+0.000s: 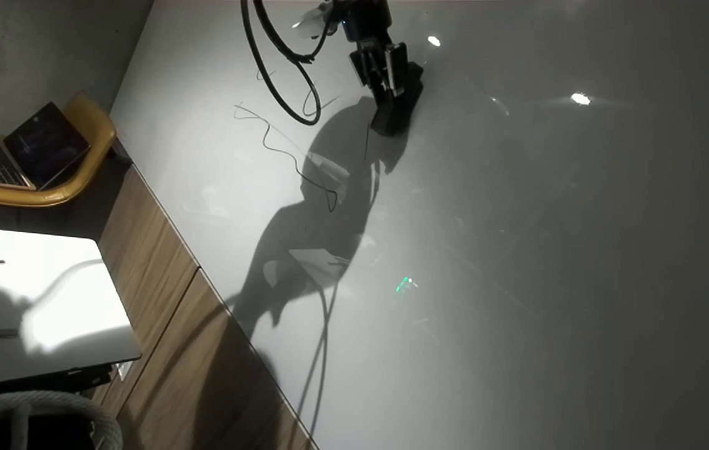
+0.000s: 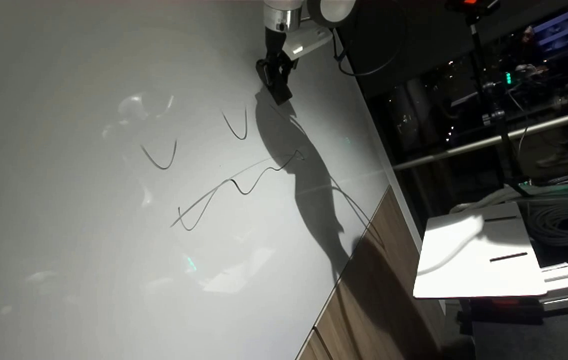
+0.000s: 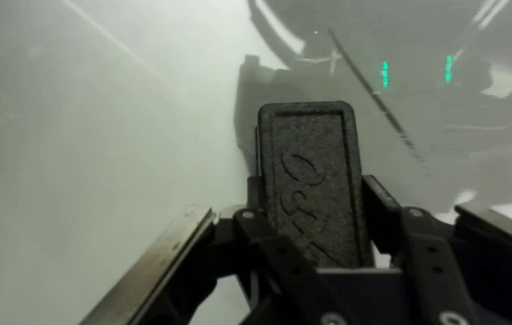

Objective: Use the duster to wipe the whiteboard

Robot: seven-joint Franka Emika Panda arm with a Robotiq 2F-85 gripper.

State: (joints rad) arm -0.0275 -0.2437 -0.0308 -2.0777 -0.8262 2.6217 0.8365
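**A clasped duster (image 3: 312,180) at a line-marked whiteboard (image 2: 88,225)**

The duster, a dark oblong block, is gripped along both long sides between the jaws of the gripper (image 3: 316,198), with its far end exposed. In both exterior views it is held at the whiteboard, below the arm (image 2: 282,20). Whether the surface is being touched cannot be told for certain, as that spot is darkened by the shadow (image 2: 314,200) cast there.

In an exterior view, two U-shaped strokes (image 2: 163,168) and a long looping scrawl (image 2: 245,193) are seen on the whiteboard, apart from the duster. In the wrist view, a dark slanted line (image 3: 370,88) is shown just beside the block.

The whiteboard's edge is bordered by wood panelling (image 1: 148,219), near which a white tabletop (image 1: 29,247) is seen. An open laptop (image 1: 32,153) is supported on a yellow-brown chair (image 1: 99,128).
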